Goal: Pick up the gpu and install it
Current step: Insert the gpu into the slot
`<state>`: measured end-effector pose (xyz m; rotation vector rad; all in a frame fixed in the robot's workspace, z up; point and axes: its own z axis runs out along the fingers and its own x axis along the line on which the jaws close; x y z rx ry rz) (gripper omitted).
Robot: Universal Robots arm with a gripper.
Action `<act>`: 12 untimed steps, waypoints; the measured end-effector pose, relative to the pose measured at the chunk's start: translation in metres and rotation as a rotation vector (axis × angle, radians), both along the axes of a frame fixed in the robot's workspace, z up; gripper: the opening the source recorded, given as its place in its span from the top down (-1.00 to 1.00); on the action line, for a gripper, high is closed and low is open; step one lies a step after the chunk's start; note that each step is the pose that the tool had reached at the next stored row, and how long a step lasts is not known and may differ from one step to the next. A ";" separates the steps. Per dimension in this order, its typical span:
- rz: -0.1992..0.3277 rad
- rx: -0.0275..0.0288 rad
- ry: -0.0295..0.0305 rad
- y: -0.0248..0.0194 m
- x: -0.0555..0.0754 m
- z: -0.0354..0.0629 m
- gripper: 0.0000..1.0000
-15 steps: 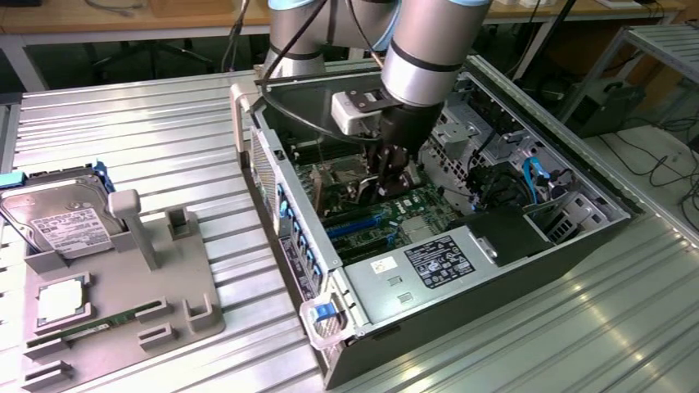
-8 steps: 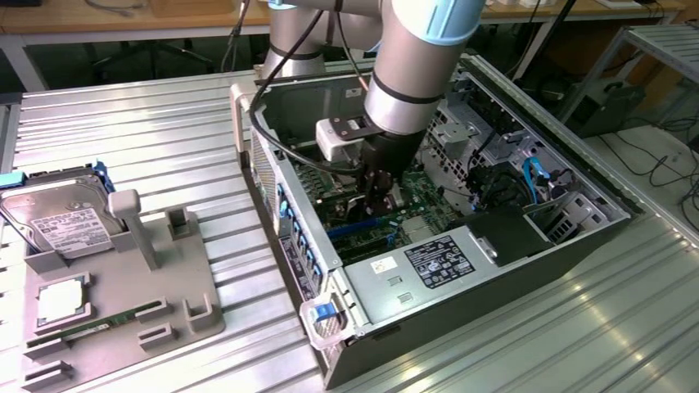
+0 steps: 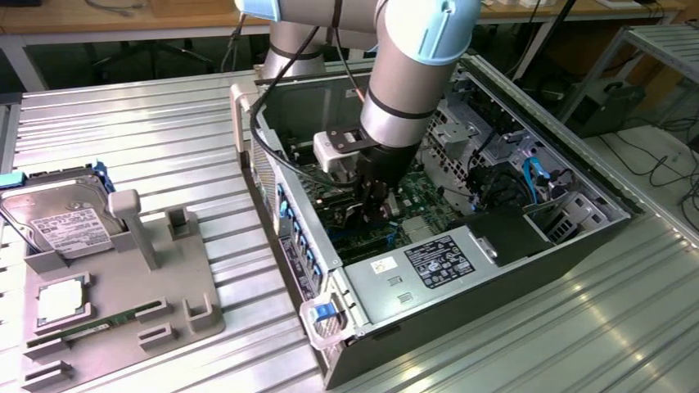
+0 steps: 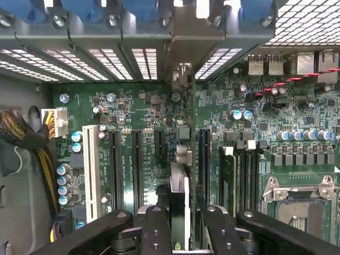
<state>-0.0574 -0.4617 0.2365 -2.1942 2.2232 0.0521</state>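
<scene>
On the exterior view's left, the grey plastic parts tray (image 3: 164,286) keeps the silver hard drive (image 3: 60,217). Right of it, inside the open black computer case (image 3: 437,270), the black hand (image 4: 179,234) pinches the thin green gpu (image 4: 179,186) edge-on over the green motherboard's (image 4: 154,111) slots; seating looks unfinished.

Open PC case (image 3: 286,246) is lying on ribbed aluminium table (image 3: 131,123), centre-right of exterior frame. Grey fixture tray (image 3: 164,303) is sitting lower left, carrying hard drive (image 3: 60,219), CPU (image 3: 62,300) and RAM stick (image 3: 110,320). Motherboard (image 4: 154,114) is showing empty black slots.
</scene>
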 end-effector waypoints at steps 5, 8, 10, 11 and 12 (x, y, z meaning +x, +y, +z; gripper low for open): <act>0.000 0.0001 0.0001 0.0000 0.000 -0.0001 0.45; 0.000 0.0003 -0.0001 0.0001 -0.001 -0.0020 0.45; 0.000 -0.0018 0.0006 -0.0003 -0.003 -0.0049 0.45; 0.000 -0.0018 0.0008 -0.0003 -0.003 -0.0057 0.45; 0.000 -0.0009 0.0004 -0.0002 -0.003 -0.0062 0.45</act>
